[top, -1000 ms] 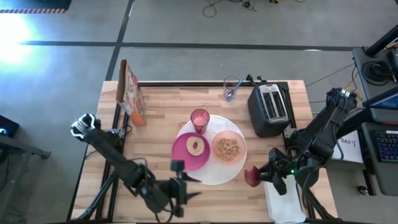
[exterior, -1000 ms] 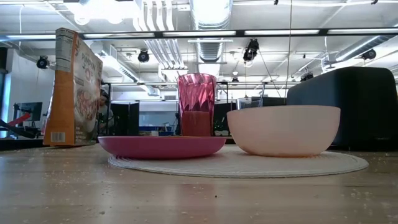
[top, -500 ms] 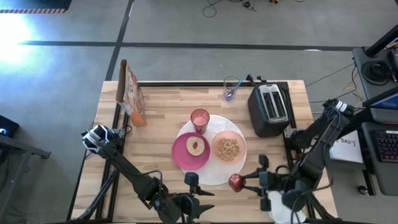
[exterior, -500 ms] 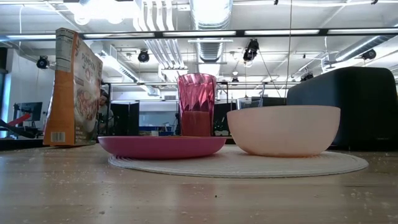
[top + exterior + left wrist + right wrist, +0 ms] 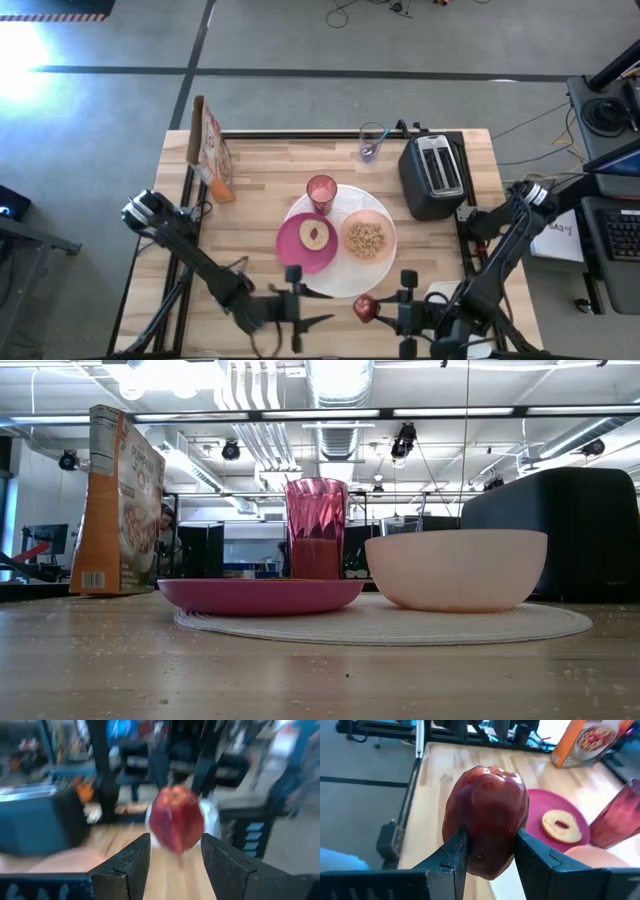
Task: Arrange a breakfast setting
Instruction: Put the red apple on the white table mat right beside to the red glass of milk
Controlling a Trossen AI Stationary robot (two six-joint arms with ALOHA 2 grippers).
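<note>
A red apple [image 5: 485, 810] hangs over the table's near edge with my right gripper [image 5: 376, 308] shut on it. My left gripper [image 5: 322, 307] stands open just to the apple's left, pointing at it; in the left wrist view the apple [image 5: 176, 820] shows beyond its fingertips. Farther in, the large white placemat [image 5: 345, 285] carries the magenta plate [image 5: 300, 250] with a bagel half, the peach bowl [image 5: 367, 238] of cereal and the pink cup [image 5: 321, 190]. Neither gripper shows in the low view. My right gripper pinches the apple by two opposite sides [image 5: 470, 837] between its two fingers. The fingers come from the table's right, slanting a little downward. The apple is lifted clear of the table.
A black toaster [image 5: 433, 175] stands at the far right, a clear glass [image 5: 372, 143] beside it at the far edge. A cereal box [image 5: 208, 145] stands at the far left. A white tub [image 5: 445, 300] sits at the near right corner.
My right gripper has carried the apple along the near edge toward the table's left, rolling its wrist as it went; the apple stays clear of the table. My left gripper has sunk a little and tipped level, staying open.
</note>
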